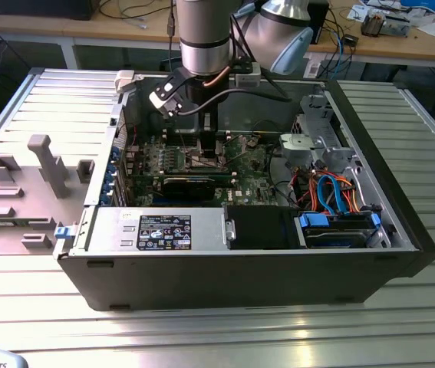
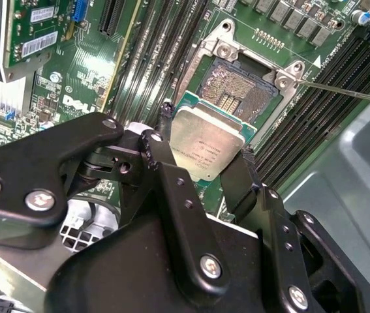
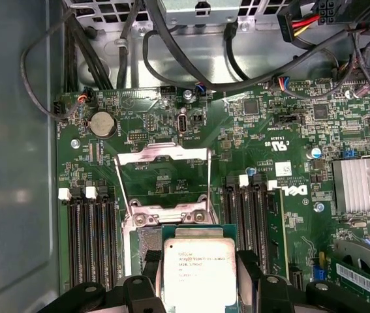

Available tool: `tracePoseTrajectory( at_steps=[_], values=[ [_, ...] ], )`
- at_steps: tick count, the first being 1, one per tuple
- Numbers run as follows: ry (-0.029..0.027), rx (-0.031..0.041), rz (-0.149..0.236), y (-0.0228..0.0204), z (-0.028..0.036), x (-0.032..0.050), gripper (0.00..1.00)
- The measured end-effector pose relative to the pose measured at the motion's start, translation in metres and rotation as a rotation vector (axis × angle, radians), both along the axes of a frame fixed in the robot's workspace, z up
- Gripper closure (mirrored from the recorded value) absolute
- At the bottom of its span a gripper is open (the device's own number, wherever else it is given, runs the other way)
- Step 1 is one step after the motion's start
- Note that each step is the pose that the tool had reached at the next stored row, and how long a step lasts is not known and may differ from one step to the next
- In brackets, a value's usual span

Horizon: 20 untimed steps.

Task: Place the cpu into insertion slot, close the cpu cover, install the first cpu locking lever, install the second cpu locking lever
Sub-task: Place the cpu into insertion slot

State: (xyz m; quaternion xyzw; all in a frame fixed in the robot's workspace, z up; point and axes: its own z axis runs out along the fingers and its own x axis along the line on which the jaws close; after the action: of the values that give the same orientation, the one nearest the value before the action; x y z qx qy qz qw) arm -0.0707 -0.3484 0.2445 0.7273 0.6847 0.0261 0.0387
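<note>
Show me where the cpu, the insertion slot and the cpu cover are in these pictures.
cpu (image 2: 205, 145): second wrist view, middle of its silvery top face.
insertion slot (image 2: 240, 91): second wrist view, dark pin field inside the metal rim.
cpu cover (image 3: 162, 154): first wrist view, wide cross bar of the open frame.

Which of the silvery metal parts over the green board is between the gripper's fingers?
The cpu, the solid square plate, held in the gripper near the socket. The cover is only a hollow frame, open and untouched.
</note>
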Motion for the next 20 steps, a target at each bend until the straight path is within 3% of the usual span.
tracePoseTrajectory(
  at_steps=[20],
  values=[
    [0.0001,-0.0001,0.0,0.0004,-0.0015,-0.003,0.46]
  ],
)
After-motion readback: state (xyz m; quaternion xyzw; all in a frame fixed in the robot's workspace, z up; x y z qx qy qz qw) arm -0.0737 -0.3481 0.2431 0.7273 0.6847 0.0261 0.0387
